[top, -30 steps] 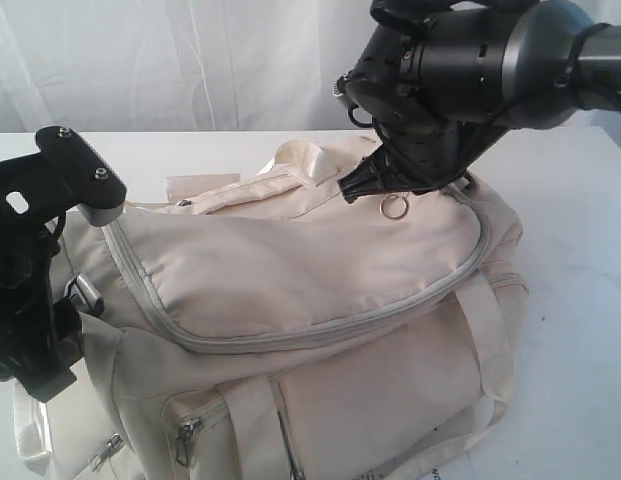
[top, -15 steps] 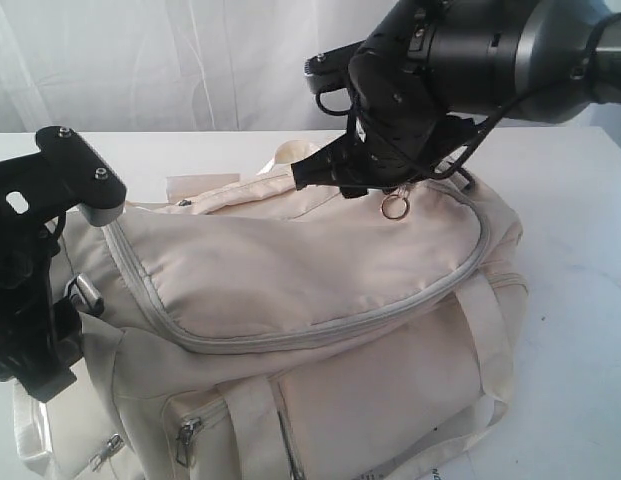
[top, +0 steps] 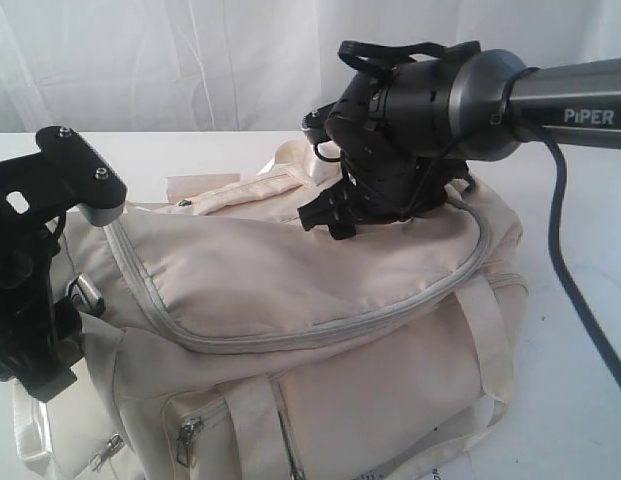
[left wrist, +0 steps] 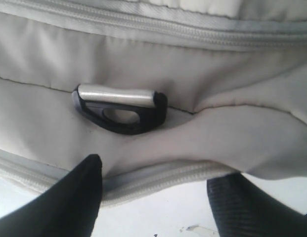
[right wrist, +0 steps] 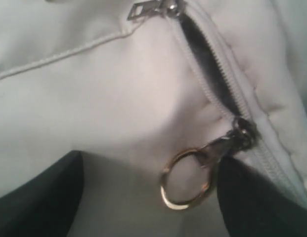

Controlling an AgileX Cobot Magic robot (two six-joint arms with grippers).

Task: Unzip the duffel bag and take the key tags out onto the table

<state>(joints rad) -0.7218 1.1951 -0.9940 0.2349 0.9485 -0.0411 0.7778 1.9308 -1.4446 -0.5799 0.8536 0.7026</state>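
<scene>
The cream duffel bag (top: 320, 270) sits slumped on the white counter (top: 580, 300), its cloth smooth with a faint sheen. On the bag's near face, a flat pocket closes with a small metal zip pull (top: 187, 432) beside a webbing strap (top: 252, 425) sewn upright. Above these a grey zipper (top: 290, 338) curves across the lid flap, shut along this stretch.

At one end of the bag is the black left arm (top: 35, 270). The left jaws are spread wide and grip nothing, and the bag's zipped hem lies just past their tips. Beyond it is a black plastic clip (left wrist: 121, 106) with a brushed metal bar (D-shaped, flat against the cloth).

Over the bag's far top the right arm (top: 430, 110), a dark round barrel, points down. The right jaws are also spread and empty, and a thin brassy ring (right wrist: 185, 180) on a zip slider lies on the cloth between them. Past that slider the teeth are parted, showing dark lining (right wrist: 212, 74). Behind the bag hangs a white curtain (top: 140, 60).
</scene>
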